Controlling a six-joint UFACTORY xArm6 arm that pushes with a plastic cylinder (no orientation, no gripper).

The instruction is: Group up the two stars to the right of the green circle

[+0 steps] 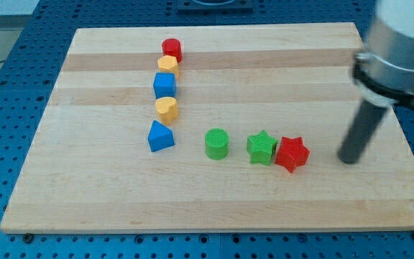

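Bright, even light — soft shadows, arm blurred

On the surface (106,194), a cylinder (217,143), one star (262,147) and a second star (291,154) ran in a row toward the view's right, the stars touching. My tip (348,158) stood right of them, apart. Five other blocks (166,86) lined up from top to bottom at left.

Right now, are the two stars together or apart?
Together: the green star and red star touch, right of the green circle. My tip stands off to their right.
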